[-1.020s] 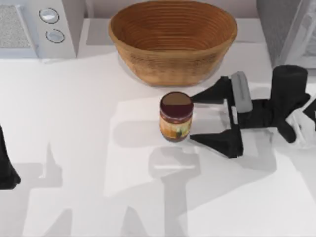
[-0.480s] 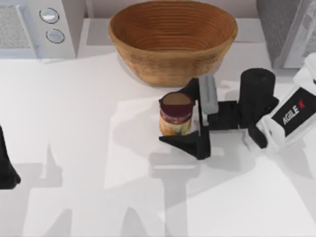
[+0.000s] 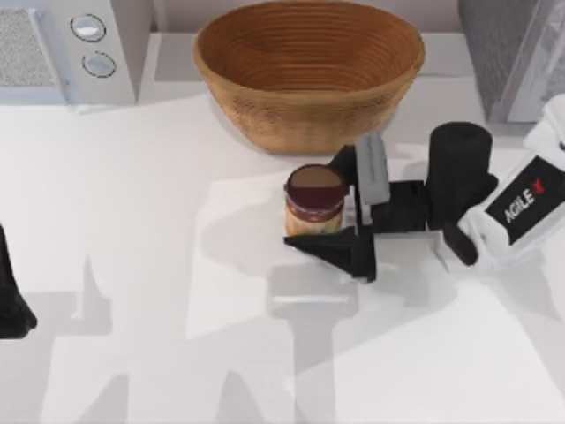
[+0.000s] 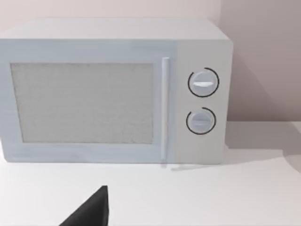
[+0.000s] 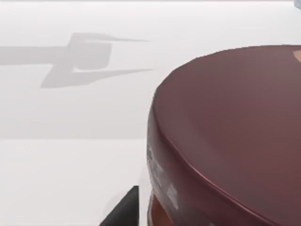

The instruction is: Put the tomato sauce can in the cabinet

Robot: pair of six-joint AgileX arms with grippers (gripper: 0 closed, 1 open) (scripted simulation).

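The tomato sauce can (image 3: 313, 201) stands upright near the table's middle, just in front of the basket. It has a dark maroon top, a red band and a yellow-orange label. My right gripper (image 3: 318, 201) reaches in from the right, one black finger on each side of the can, pressed against it. The can's maroon lid (image 5: 235, 132) looms close in the right wrist view, with a dark fingertip (image 5: 123, 211) beside it. The grey cabinet (image 3: 491, 49) stands at the back right corner. My left arm (image 3: 11, 296) is parked at the left edge.
A large woven basket (image 3: 309, 71) sits at the back centre, close behind the can. A white microwave (image 3: 62, 49) with two knobs stands at the back left, and the left wrist view faces the microwave's front (image 4: 113, 89). Bare white table lies in front and to the left.
My right gripper slid left until its fingers straddled the can, then the fingers narrowed onto it. The can has stayed in place. The left arm is still.
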